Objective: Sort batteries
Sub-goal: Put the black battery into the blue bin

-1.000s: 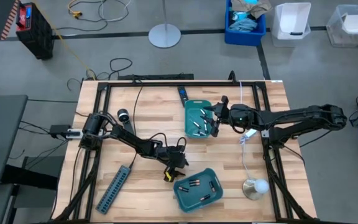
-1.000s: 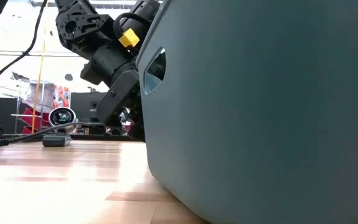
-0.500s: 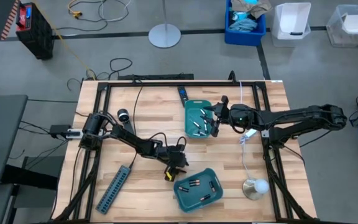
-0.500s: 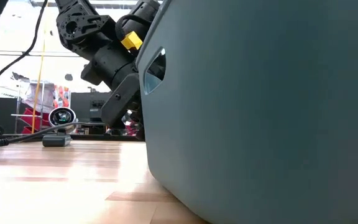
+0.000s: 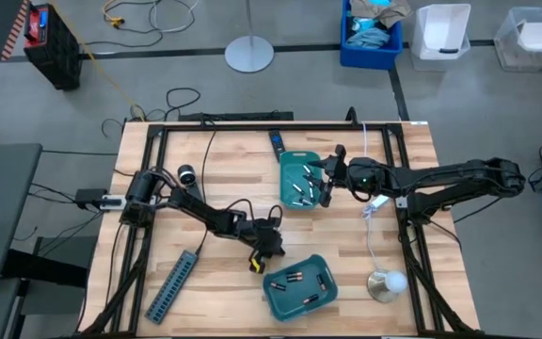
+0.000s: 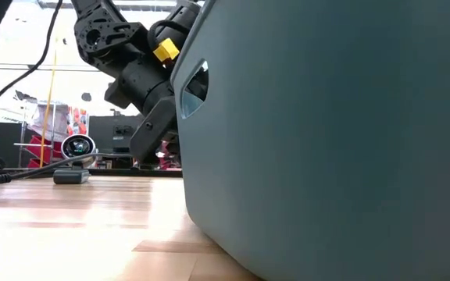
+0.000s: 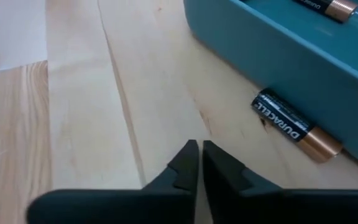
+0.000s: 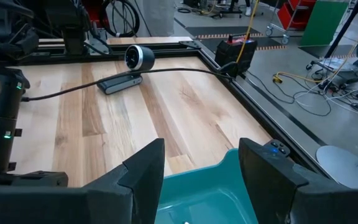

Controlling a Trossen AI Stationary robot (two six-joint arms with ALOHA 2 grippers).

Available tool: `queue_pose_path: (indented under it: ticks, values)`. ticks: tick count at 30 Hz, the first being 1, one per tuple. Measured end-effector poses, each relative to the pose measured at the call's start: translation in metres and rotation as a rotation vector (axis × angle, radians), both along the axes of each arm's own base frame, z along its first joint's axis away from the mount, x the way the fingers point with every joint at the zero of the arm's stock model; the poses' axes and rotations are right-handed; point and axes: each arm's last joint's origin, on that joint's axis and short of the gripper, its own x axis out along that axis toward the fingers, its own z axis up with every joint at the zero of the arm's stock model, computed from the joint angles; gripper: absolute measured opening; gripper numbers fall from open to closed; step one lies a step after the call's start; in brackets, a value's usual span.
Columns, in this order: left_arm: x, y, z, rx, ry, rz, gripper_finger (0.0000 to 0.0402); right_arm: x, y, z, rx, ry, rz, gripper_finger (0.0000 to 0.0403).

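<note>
Wood tabletop carries two teal trays w/ batteries inside: far tray near centre, near tray at front edge. One loose battery lies on the wood, touching the near tray's wall. Left gripper sits low just beside it, fingers pressed together, nothing between. Right gripper hangs over far tray's rim, fingers spread, empty. Grey power strip front left.

teal bin blocking low view
</note>
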Motion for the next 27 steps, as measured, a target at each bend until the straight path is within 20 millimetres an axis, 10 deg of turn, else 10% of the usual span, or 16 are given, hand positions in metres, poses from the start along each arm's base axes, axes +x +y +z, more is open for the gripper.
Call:
queue_pose_path:
  ticks: [13,27]
  values:
    - [-0.001,0.015,0.003,0.068,-0.019,0.015,0.0001,0.0,0.0,0.0,0.004,-0.002,-0.002,0.0221]
    - [-0.054,0.057,0.007,0.096,-0.138,0.168,0.0,0.006,0.031,0.009,0.051,0.028,0.244,0.0221]
